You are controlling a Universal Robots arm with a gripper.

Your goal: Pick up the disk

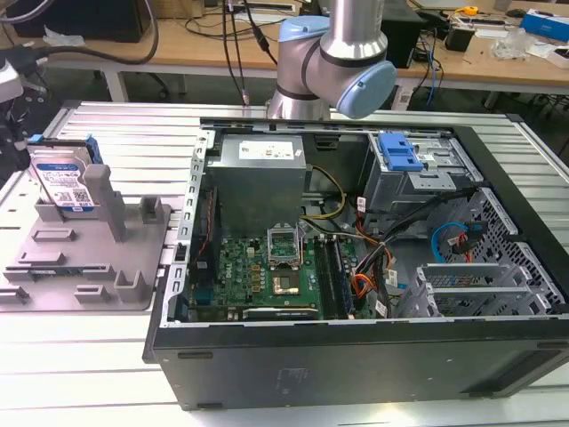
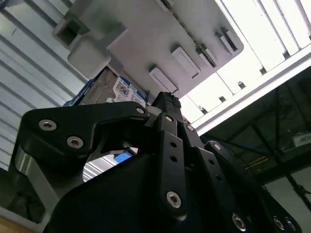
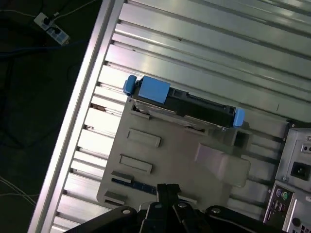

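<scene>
Standing on edge in the grey fixture [image 1: 98, 258], the disk [image 1: 64, 182] shows its white-and-blue label in the exterior view. It sits along the fixture's far edge, toward the corner on that view's left, with a blue rail on each side. A grey post [image 1: 105, 200] rises just beside it.

The fixture lies on the slotted metal table [image 1: 116, 133], near the table's edge at the exterior view's left and just beside the open computer case [image 1: 356, 338]. The arm [image 1: 333, 62] stands behind the case's far edge.

In the first wrist view the gripper [image 3: 168, 187] hangs over the fixture [image 3: 160, 145], near the edge opposite the disk [image 3: 187, 104]. The black fingers [image 3: 163, 190] meet tip to tip with nothing between them, and the disk is apart from them.

In the second wrist view the gripper [image 2: 165, 97] again has its tips pressed together. The disk [image 2: 116, 90] shows just past the tips, and the fixture [image 2: 146, 39] lies beyond it.
</scene>
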